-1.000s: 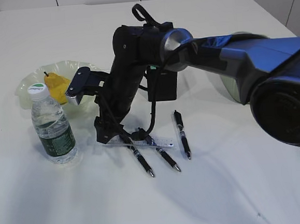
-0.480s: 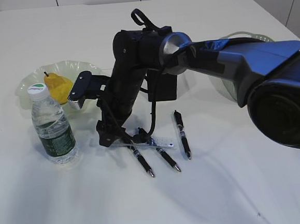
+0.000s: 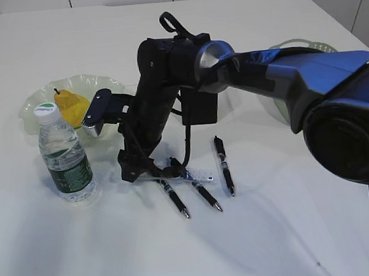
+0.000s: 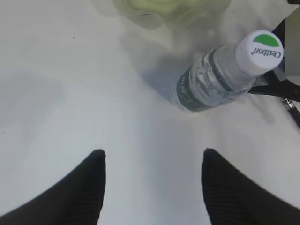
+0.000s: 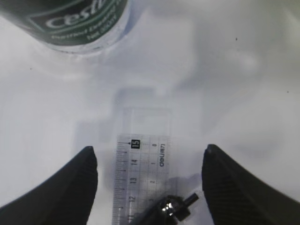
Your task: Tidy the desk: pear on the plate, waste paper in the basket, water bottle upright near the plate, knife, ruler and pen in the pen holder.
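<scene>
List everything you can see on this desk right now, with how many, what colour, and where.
pear: one, yellow, on the plate.
plate: one, pale green, wavy rim, far left.
water bottle: one, clear with green label and white cap, upright just in front of the plate.
ruler: one, clear-white, flat on the desk between the right gripper's open jaws.
pens: three, black, lying mid-desk by the ruler.
pen holder: one, black, behind the arm, partly hidden.
basket: one, pale green, far right, mostly hidden.
desk: white.
left gripper: open, above bare desk near the bottle.
right gripper: open, low over the ruler.
</scene>
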`<action>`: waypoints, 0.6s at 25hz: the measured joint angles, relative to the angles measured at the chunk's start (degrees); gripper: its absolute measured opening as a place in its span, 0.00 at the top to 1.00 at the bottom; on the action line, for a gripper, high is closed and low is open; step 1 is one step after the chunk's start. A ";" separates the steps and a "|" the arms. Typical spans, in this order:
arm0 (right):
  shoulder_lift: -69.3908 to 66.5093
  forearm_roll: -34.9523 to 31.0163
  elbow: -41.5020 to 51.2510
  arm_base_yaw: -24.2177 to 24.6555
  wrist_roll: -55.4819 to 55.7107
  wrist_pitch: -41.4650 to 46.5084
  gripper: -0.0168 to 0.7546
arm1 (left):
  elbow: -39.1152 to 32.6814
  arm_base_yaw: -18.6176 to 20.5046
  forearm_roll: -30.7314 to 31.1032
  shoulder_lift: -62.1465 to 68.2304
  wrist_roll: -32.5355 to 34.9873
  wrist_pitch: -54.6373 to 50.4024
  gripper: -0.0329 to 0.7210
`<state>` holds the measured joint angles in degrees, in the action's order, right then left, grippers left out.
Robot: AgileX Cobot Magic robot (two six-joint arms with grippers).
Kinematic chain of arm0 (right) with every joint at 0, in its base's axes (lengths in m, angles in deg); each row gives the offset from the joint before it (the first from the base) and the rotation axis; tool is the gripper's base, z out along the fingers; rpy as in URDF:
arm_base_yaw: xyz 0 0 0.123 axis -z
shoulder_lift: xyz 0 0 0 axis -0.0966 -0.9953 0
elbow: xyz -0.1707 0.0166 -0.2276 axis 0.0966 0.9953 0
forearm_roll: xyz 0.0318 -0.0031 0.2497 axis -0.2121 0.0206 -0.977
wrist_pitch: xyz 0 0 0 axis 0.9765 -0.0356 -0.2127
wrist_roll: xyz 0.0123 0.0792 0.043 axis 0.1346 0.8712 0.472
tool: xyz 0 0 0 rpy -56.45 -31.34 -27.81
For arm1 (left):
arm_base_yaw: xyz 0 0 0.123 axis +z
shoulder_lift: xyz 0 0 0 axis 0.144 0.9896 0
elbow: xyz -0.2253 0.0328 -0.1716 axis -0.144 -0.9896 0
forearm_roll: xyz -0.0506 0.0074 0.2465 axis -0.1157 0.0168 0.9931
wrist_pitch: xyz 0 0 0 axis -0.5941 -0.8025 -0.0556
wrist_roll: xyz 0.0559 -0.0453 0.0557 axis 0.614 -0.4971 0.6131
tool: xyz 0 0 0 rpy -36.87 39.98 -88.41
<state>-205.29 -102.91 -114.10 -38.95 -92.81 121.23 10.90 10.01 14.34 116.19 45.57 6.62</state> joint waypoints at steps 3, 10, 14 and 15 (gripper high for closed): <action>0.00 0.24 0.00 -0.62 -0.12 0.00 0.31 | 0.00 0.00 0.00 0.00 0.00 0.00 0.35; 0.00 0.87 0.00 -0.84 -0.12 0.00 0.31 | 0.00 0.00 0.00 0.00 0.00 0.10 0.35; -1.03 1.00 -0.12 -0.84 -0.02 0.00 0.31 | 0.00 0.00 0.00 0.00 0.00 0.10 0.35; -1.27 1.02 -0.12 -0.92 -0.02 0.00 0.31 | 0.00 0.00 0.00 0.00 0.00 0.10 0.35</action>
<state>-206.56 -101.89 -114.22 -39.87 -92.83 121.23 10.90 10.01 14.34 116.19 45.57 6.72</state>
